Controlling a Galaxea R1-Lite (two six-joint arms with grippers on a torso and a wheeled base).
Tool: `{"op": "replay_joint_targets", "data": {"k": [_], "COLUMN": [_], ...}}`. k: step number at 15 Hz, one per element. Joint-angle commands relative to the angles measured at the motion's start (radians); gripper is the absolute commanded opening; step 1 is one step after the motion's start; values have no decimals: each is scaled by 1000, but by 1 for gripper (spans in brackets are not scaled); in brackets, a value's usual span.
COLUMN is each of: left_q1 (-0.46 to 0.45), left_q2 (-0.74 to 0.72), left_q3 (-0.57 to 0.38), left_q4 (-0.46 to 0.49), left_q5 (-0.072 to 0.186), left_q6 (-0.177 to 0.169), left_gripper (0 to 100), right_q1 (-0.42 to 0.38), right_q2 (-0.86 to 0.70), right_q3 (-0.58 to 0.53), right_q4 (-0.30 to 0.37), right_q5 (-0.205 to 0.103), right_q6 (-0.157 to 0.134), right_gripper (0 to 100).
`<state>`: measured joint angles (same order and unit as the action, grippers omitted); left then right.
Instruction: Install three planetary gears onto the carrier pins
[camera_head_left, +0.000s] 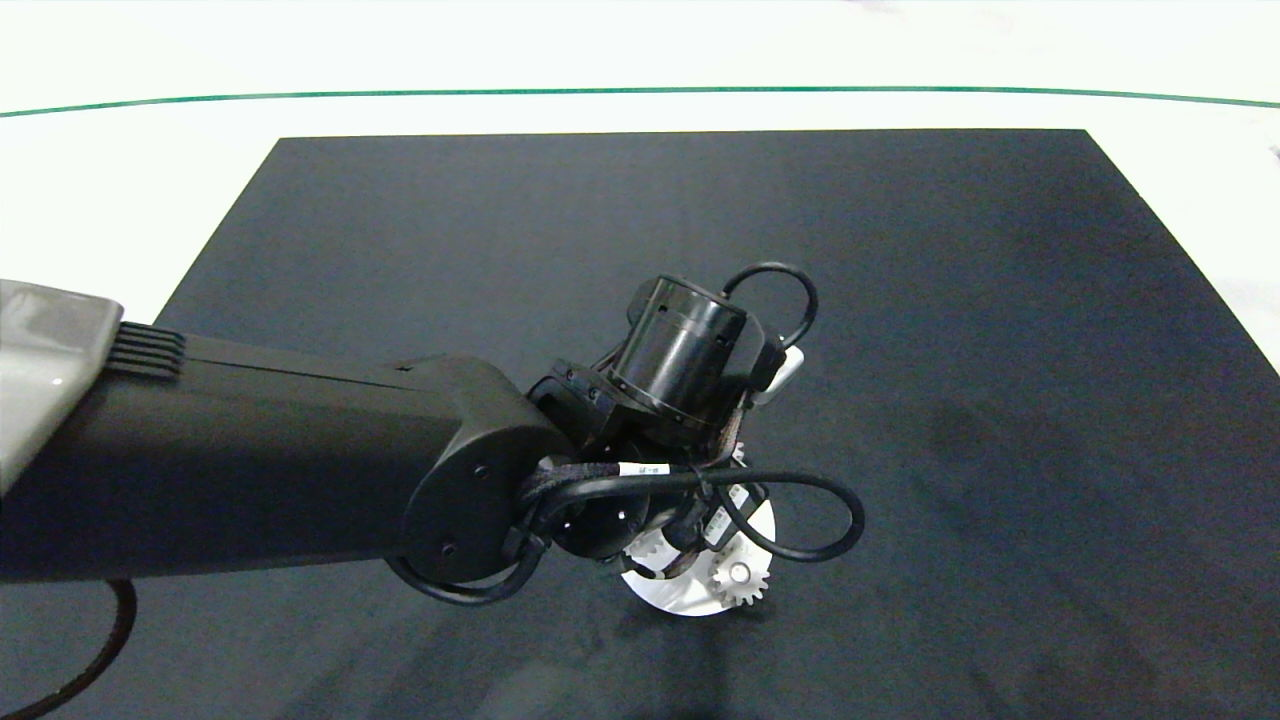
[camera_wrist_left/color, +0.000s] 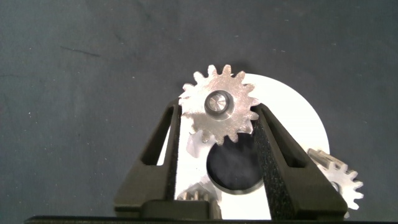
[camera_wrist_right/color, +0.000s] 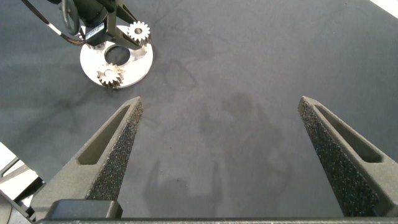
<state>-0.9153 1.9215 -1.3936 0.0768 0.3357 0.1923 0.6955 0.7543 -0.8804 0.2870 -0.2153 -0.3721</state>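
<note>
In the left wrist view the left claw (camera_wrist_left/color: 216, 134) stands over the white disc (camera_wrist_left/color: 298, 118), its fingers (camera_wrist_left/color: 163, 149) spread around one planetary gear (camera_wrist_left/color: 219, 106) that sits on a carrier pin (camera_wrist_left/color: 216, 103). It seems that the fingers do not squeeze it. The gear lies flat between the fingertips, its axis upright. Three gears are counted: this one, a second at lower right (camera_wrist_left/color: 339, 177), a third at the bottom edge (camera_wrist_left/color: 194, 196). The right claw (camera_wrist_right/color: 221, 134), wide open, hovers over the dark mat (camera_wrist_right/color: 249, 74) on the counter, well apart from the disc
</note>
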Motion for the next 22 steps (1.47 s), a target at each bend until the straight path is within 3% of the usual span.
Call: {"op": "replay_joint_targets", "data": {"k": [1,5,8,10,12,14,16,17,18,19,22], "left_q1": [0,15,112,220,345,466,647,742,803,819,825], "left_q2": [-19,-119,-338,-504,-653,-811,-964,-1043,-1131,-1214,-1480], "left_q3": [12,47,168,271,355,432,486,496,545,610,825], "left_q4": [3,4,3,-2,-3,-5,-6,-2,0,-2,-2], "left_q5": [2,2,2,2,2,0,2,-15,-40,-55,-47], "left_q6": [1,-1,-1,4,4,1,9,4,-7,-13,6], "left_gripper": [100,100,100,100,100,100,100,100,100,100,100], "right_q1": [1,-1,-2,-4,-4,-8,-87,-183,-311,-389,-557], "right_q2": [-1,-4,0,-4,-7,-39,-125,-167,-234,-297,-497], "right_q3": [0,-2,3,9,51,123,205,244,299,350,472], "right_q4": [1,1,3,3,3,3,3,0,-22,-48,-115], "right_q5": [-1,-1,-4,-30,-114,-245,-388,-418,-421,-421,-424], "right_q6": [-2,-2,-11,-21,-21,-13,-16,-16,-16,-18,-16], "right_gripper": [100,100,100,100,100,100,100,100,100,100,100]}}
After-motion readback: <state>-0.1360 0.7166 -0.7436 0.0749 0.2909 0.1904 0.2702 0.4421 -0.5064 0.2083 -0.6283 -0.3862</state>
